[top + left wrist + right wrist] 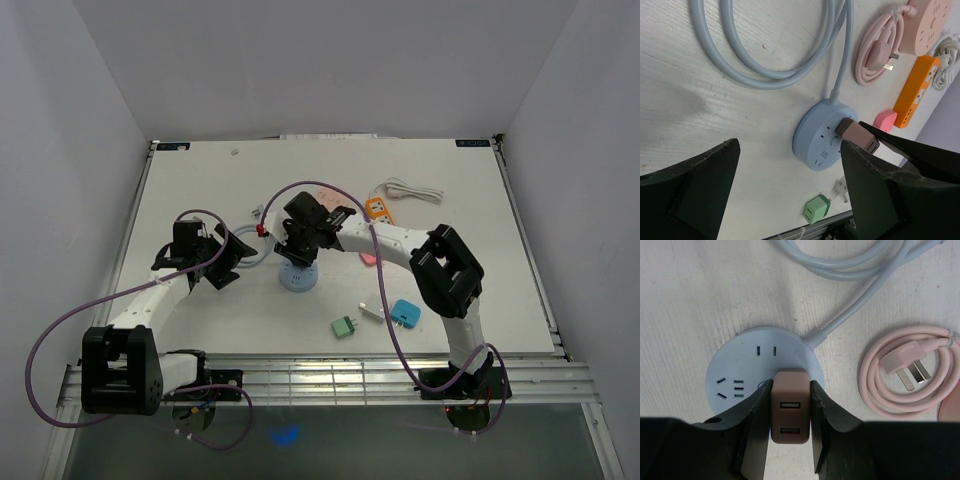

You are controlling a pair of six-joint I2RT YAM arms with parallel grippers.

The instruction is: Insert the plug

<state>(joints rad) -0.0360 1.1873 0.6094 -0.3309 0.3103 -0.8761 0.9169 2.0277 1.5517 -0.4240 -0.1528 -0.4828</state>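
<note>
My right gripper (790,389) clamps a brown 2-port charger plug (790,415) over the round pale-blue socket (742,365); my left gripper (790,150) gapes empty.

"What colour was the round power strip (750,360)?"

"Pale blue, same as its cable (855,307). The USB charger (790,405) was a dusty brownish pink."

"And the rest?"

"A pink coiled cord (910,372), an orange power strip (915,90), a green adapter (816,209), a blue adapter (405,312), and a white table (680,300) with faint grain."
</note>
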